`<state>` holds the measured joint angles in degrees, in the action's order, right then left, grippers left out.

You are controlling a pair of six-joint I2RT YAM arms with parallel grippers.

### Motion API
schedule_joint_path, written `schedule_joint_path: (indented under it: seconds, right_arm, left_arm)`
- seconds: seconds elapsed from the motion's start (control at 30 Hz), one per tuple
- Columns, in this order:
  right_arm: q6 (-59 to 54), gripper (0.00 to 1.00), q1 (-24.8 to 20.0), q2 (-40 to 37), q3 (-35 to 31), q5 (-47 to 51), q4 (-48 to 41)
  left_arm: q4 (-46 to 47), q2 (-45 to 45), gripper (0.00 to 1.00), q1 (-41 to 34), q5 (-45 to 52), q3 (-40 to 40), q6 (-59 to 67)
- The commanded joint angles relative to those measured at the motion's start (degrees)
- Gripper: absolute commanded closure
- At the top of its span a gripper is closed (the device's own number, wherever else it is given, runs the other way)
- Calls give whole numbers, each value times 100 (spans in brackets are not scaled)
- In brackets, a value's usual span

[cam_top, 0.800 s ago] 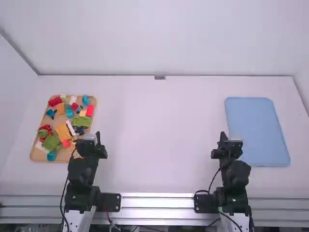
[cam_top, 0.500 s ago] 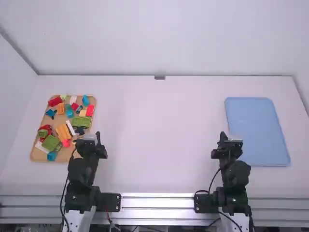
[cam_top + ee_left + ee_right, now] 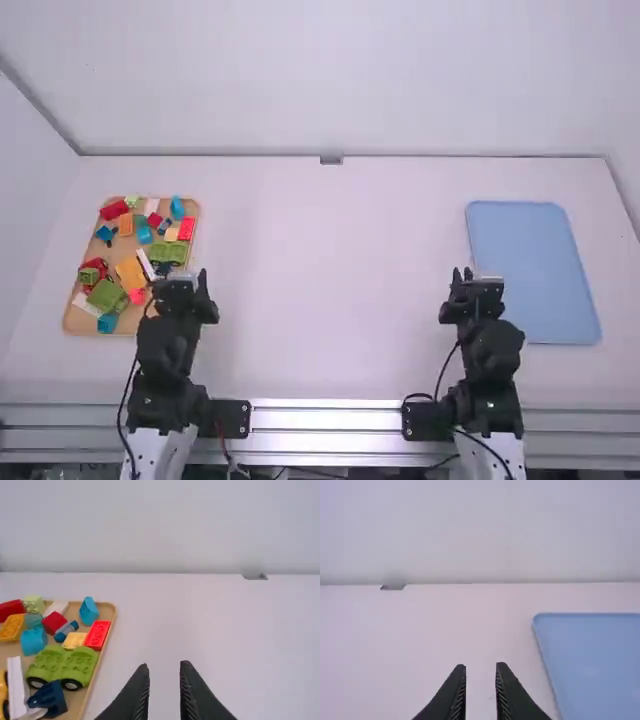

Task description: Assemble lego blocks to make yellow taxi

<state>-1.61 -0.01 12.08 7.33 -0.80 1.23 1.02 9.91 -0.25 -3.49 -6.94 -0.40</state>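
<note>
My left gripper (image 3: pixel 182 284) is over the table beside the right edge of the wooden tray (image 3: pixel 73 324). In the left wrist view the left gripper (image 3: pixel 164 666) is open, nothing between its fingers. The tray holds loose blocks: a green wheeled base (image 3: pixel 62 666), a red block (image 3: pixel 97 634), a pale yellow block (image 3: pixel 74 640), an orange-yellow block (image 3: pixel 12 628) and a yellow-orange piece (image 3: pixel 129 271). Far to the right, my right gripper (image 3: pixel 477 284) stays near the blue mat's left side. Its fingers, seen in the right wrist view, stand apart; that gripper (image 3: pixel 481 666) is open and holds nothing.
The flat blue mat (image 3: pixel 533 270) lies at the table's right side. White table (image 3: pixel 330 280) stretches between tray and mat. A white wall rises at the back, with a small grey piece (image 3: pixel 331 160) at its foot.
Both arms have shifted slightly: the left arm's upper part a little to the left, the right arm's a little to the right. The blocks and the mat have stayed where they were.
</note>
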Motion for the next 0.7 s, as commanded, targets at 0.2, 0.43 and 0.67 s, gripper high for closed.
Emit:
schedule_joint_path:
  seconds: [0.2, 0.43, 0.67]
  right_arm:
    - [-101, 68, 62, 933, 861, -39, 129]
    - [-201, 54, 93, 1855, 1533, -715, 255]
    - [-296, 40, 121, 2757, 2189, -1243, 508]
  left_arm:
    - [-57, 895, 68, -33, -767, -757, -54]
    - [-155, 1739, 54, -70, -1407, -1379, -80]
    - [279, 2545, 40, 213, -1866, -2176, -530]
